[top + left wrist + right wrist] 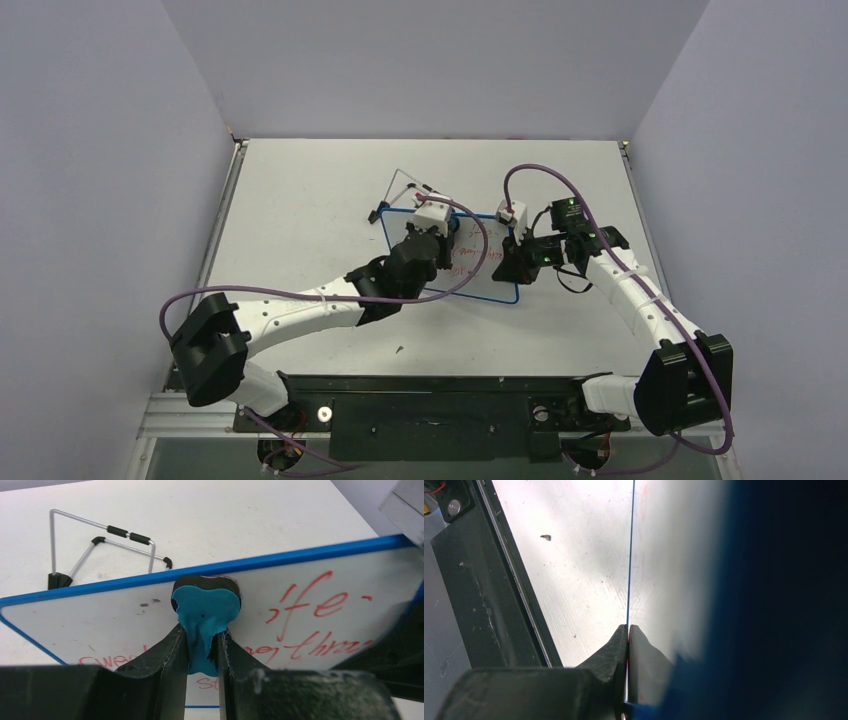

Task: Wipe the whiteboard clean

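Note:
The whiteboard (478, 272) with its thin blue rim sits mid-table and carries red handwriting. My left gripper (437, 222) is shut on the blue-black eraser block. In the left wrist view the eraser (205, 605) is squeezed between the fingers of the left gripper (202, 632) and presses on the whiteboard (115, 620) near its far rim, with red writing (315, 605) to its right. My right gripper (515, 262) is shut on the board's right edge. In the right wrist view the right gripper (628, 628) pinches the board's thin edge (630, 555).
The wire stand (400, 186) lies on the table behind the board's far left corner and also shows in the left wrist view (105, 540). A black base rail (430, 400) runs along the near edge. A small speck of debris (398, 349) lies in front of the board.

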Tool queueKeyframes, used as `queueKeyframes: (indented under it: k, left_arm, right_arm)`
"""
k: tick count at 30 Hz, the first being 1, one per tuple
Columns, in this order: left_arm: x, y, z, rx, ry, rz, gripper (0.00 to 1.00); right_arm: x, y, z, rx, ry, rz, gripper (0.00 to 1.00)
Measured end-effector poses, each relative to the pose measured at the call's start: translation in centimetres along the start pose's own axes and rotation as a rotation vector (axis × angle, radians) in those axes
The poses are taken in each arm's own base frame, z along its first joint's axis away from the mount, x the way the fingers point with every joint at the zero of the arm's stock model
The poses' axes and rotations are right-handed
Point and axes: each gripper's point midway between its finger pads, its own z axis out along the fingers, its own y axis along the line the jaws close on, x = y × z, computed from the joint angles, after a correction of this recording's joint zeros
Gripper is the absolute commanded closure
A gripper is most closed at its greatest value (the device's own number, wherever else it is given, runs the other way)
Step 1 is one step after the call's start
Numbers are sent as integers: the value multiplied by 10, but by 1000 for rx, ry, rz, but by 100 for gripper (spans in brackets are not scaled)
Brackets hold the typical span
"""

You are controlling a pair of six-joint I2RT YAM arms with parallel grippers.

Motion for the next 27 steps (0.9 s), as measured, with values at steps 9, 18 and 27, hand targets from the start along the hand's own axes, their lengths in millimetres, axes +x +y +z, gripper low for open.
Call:
queueKeyframes:
  k: [9,18,27]
  left_arm:
    - [31,-35,-13,110,12,22,100]
    - [30,-31,-13,123,11,27,100]
    - [5,-16,-18,125,-51,-18,100]
  right_arm:
    - [1,3,0,-17,4,-23,100]
    - [1,3,0,-17,4,-24,100]
    - [3,9,2,-41,9,-33,100]
